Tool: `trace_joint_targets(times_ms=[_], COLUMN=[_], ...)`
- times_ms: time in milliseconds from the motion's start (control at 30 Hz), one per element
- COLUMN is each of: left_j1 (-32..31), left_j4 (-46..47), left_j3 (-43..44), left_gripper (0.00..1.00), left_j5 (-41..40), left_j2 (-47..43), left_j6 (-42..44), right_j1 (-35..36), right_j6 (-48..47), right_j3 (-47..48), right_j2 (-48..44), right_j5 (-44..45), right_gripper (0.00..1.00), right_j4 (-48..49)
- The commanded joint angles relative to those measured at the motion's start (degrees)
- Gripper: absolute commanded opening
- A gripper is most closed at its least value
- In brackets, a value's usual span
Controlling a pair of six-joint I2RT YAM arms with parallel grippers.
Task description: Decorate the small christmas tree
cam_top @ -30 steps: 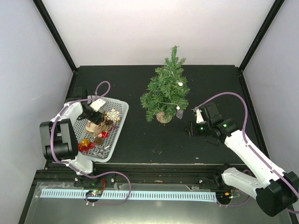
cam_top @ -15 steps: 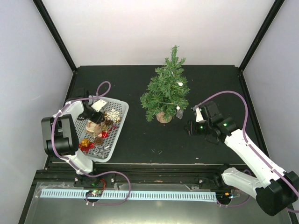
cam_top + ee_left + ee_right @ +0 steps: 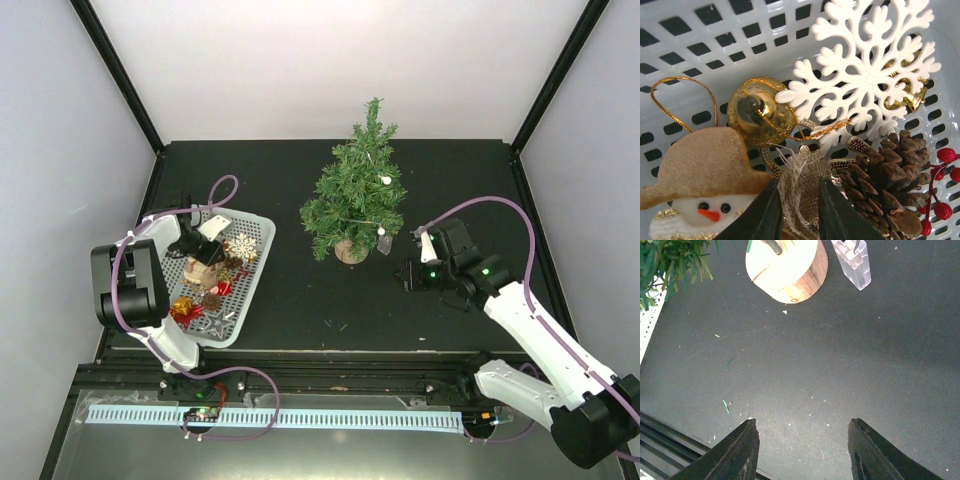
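The left gripper [image 3: 799, 202], down in the white perforated plastic tray [image 3: 690, 30], is narrowing from wide to a pinch on the frayed beige burlap ornament [image 3: 801, 170] between its jaws. The right gripper [image 3: 802, 452] is staying half-open and empty, with the dark green small christmas tree [image 3: 355, 195] standing unmoved just ahead of it.

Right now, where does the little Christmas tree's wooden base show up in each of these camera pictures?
Top external: the wooden base sits mid-table, under the small christmas tree.
Left wrist: not in it.
Right wrist: the base is at the top centre, cut by the upper edge.
Shared landmark: the clear plastic box just right of the base; the same box shows in the right wrist view.
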Motion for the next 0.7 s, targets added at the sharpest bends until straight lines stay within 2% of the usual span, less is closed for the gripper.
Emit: trace_joint_targets(times_ms=[0, 67, 100, 300, 400, 667], left_j1=[0.2, 0.3, 0.4, 2.9, 4.0, 3.0], left_j4=[-0.9, -1.5, -2.1, -10.1, -17.9, -32.5], left_j3=[1.1, 1.7, 2.2, 10.5, 17.0, 27.0], left_gripper=[0.15, 0.02, 0.02, 0.02, 0.02, 0.02], left_j5=[1.4, 1.7, 2.1, 8.0, 14.1, 32.5], left_j2=[0.0, -0.7, -1.6, -7.2, -8.8, -13.9], left_j6=[0.8, 0.8, 0.7, 1.8, 4.1, 10.7], right_j1=[1.0, 1.4, 1.5, 2.4, 2.6, 2.7], right_j6=[1.1, 1.5, 1.7, 2.0, 2.1, 1.8], right_j3=[-1.2, -1.5, -1.8, -2.3, -2.4, -0.4], right_j2=[-1.2, -1.2, -1.3, -1.4, -1.7, -4.2], right_j5=[0.7, 0.8, 0.9, 1.6, 2.0, 3.6], right_gripper=[0.5, 0.5, 0.5, 0.5, 0.5, 0.5], right_j4=[1.2, 1.5, 1.7, 2.1, 2.1, 0.7])
